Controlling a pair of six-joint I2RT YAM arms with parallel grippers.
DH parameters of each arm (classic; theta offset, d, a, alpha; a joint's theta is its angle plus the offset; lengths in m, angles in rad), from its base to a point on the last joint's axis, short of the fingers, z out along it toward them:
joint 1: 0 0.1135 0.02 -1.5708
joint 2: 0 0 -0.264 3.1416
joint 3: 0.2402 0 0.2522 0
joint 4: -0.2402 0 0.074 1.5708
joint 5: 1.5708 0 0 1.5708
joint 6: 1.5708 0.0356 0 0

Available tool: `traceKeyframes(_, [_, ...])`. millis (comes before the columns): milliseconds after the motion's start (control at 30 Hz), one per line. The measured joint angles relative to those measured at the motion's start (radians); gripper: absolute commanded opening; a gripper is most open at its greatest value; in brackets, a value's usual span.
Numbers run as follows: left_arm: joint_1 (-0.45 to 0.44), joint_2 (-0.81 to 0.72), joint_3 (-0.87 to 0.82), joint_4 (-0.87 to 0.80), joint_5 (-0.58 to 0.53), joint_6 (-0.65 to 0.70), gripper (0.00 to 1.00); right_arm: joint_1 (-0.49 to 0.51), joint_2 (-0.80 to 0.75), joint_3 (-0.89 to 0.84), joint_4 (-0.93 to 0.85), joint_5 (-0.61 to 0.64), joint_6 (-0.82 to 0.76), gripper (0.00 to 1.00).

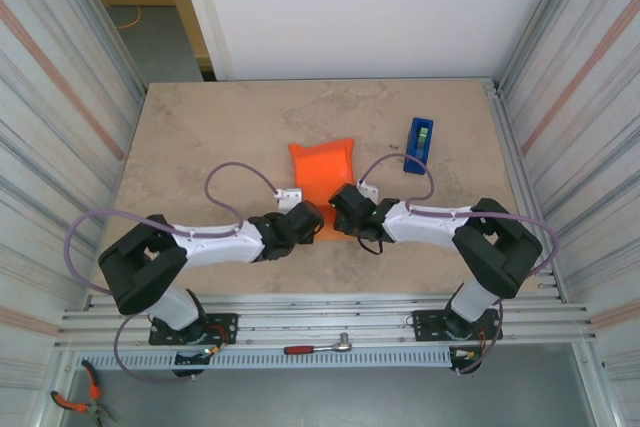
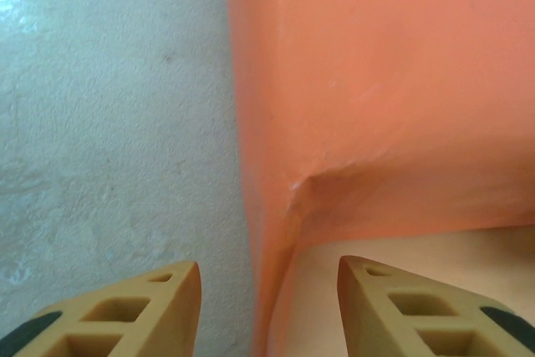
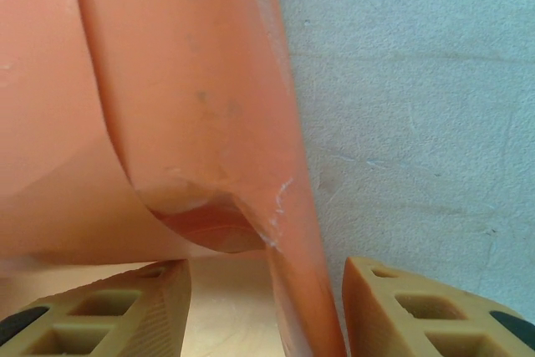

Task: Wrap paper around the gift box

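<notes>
**Both grippers parked at the near edge of the paper, jaws apart**

The orange paper [image 1: 322, 172] sits mid-table [image 1: 200, 137], folded and humped, its far edge free. The left gripper [image 2: 267, 277] is roughly half open and holds nothing: the sheet's left edge runs straight down between its fingers [image 2: 159, 294], creased at the fold, with bare table all along its left. The right gripper [image 3: 267, 273] is open about as far, the sheet's right edge hanging in the gap close to its right-hand finger, not pinched. There's wide bare surface left and behind, and the blue tape dispenser [image 1: 419, 144] stands well apart on the right.
</notes>
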Motion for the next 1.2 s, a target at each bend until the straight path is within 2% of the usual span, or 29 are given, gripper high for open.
traceKeyframes(167, [0.000, 0.044, 0.019, 0.001, -0.005, 0.006, 0.33, -0.005, 0.014, 0.008, -0.003, 0.000, -0.002, 0.50])
traceKeyframes(400, [0.000, 0.082, 0.029, -0.005, -0.005, 0.005, 0.25, -0.006, 0.046, 0.020, -0.008, 0.005, -0.001, 0.43])
traceKeyframes(533, [0.000, 0.097, 0.045, -0.008, -0.005, 0.005, 0.22, -0.006, 0.054, 0.029, -0.023, 0.013, 0.000, 0.37])
traceKeyframes(833, [0.000, 0.098, 0.047, -0.017, -0.005, 0.005, 0.09, -0.006, 0.057, 0.030, -0.059, 0.037, 0.000, 0.13])
traceKeyframes(1000, [0.000, 0.097, 0.047, -0.020, -0.004, -0.003, 0.05, -0.002, 0.058, 0.030, -0.041, 0.031, 0.002, 0.01])
traceKeyframes(1200, [0.000, 0.072, 0.029, -0.026, -0.003, -0.027, 0.05, 0.023, 0.059, 0.030, -0.036, 0.027, 0.000, 0.00])
